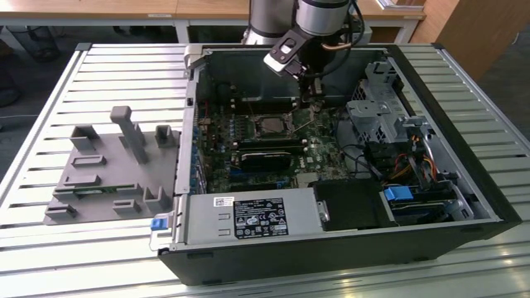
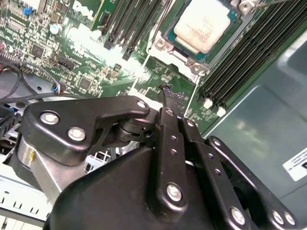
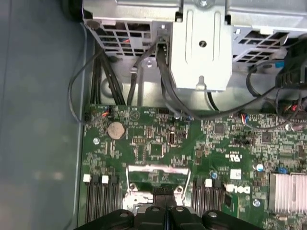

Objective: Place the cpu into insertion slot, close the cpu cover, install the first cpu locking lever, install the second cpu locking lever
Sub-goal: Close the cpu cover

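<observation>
Inside the open black computer case [image 1: 348, 248], the black-fingered gripper [image 2: 167, 91] hangs low over the green motherboard [image 3: 153, 143]. In the second wrist view its jaws are pressed together, and nothing can be made out between the tips.

In the first wrist view, the thin silvery metal cpu cover [image 3: 158, 168] shows just past the fingertips. It is a frame plate raised off the socket, with green board visible through its square window. I cannot tell whether the tips touch it.

A little beyond, the small flat square cpu [image 2: 204, 24] with its dull silver-grey top lies seated in the insertion slot [image 2: 194, 67], a square socket with a silvery metal rim, uncovered. Long black memory slots [image 2: 249, 52] run along both sides of the socket.

Further along the board sits a round silver coin battery [image 3: 115, 130], and beyond the board's edge stands a pale grey sheet-metal drive cage [image 3: 201, 48] with dark cables hanging beneath it.

In the exterior view the case rests on a white slatted metal table [image 1: 49, 81]. A grey moulded parts fixture [image 1: 108, 167] lies beside it on the exterior view's left.
</observation>
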You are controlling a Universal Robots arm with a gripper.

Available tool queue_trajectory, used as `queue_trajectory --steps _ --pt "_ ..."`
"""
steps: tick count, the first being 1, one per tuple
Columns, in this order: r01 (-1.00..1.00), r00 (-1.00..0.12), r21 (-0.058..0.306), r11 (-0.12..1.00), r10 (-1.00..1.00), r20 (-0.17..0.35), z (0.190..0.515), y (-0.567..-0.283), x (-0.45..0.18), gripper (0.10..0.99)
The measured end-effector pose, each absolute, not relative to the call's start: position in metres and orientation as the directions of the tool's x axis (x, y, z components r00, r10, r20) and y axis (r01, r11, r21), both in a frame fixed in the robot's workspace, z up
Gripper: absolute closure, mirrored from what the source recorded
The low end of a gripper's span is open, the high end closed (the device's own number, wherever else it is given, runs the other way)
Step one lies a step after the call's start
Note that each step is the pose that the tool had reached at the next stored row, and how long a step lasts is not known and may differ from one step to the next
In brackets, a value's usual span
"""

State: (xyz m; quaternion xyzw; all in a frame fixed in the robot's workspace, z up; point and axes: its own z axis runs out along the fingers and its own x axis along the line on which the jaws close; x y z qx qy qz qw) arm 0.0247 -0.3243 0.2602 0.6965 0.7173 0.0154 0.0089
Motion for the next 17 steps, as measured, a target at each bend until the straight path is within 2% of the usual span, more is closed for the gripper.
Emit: queue_trajectory --steps 17 --pt "0.999 -0.011 0.035 0.011 1.000 0.008 0.257 -0.321 0.044 0.980"
